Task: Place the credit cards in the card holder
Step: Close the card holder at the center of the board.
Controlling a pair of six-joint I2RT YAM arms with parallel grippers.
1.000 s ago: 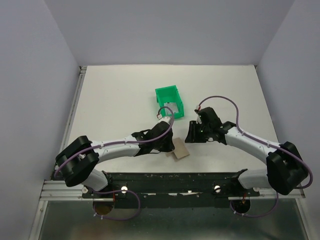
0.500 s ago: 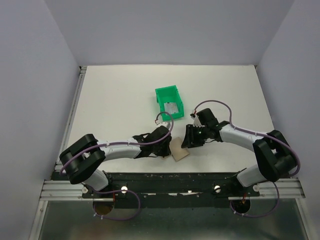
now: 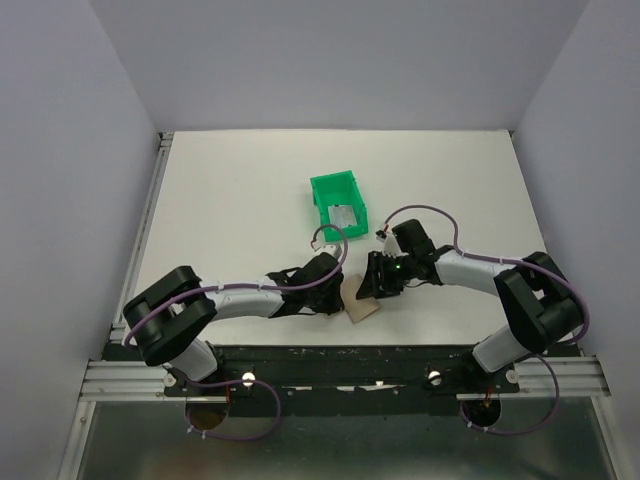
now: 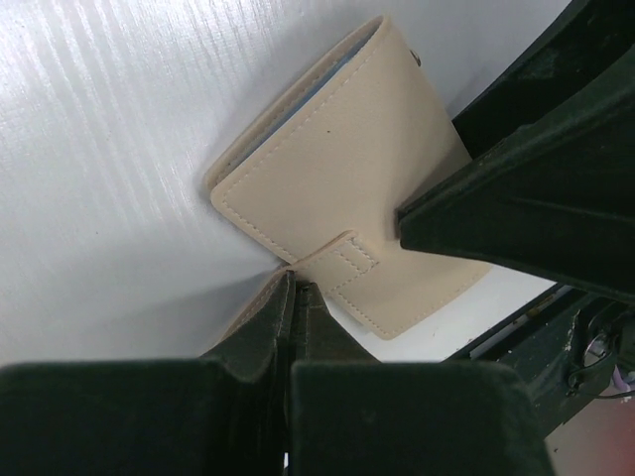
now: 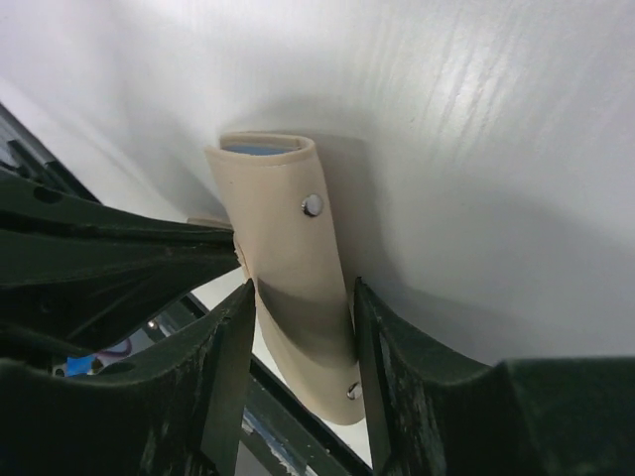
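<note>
Card holder (image 3: 364, 303), top view: tan, lying on the white table (image 3: 230, 200) near its front edge, between the two arm tips. The left gripper (image 3: 337, 290) touches its left side and the right gripper (image 3: 372, 287) its upper right. Behind them, apart, is a green bin (image 3: 325, 190) with one silver-grey card (image 3: 345, 216) inside.

Left wrist view: holder folded shut, pale blue showing at the fold. Left fingers are pressed tight together, tips at the closing strap (image 4: 347, 256) where it wraps the holder's edge. A sliver of tan runs alongside them, so the strap looks pinched. A dark right finger rests on the holder's face just beside the strap.

Right wrist view: jaws part open, one finger (image 5: 223, 377) against each long side of the holder. Whether they press, cannot tell. A snap stud (image 5: 312, 205) shows on the face.
</note>
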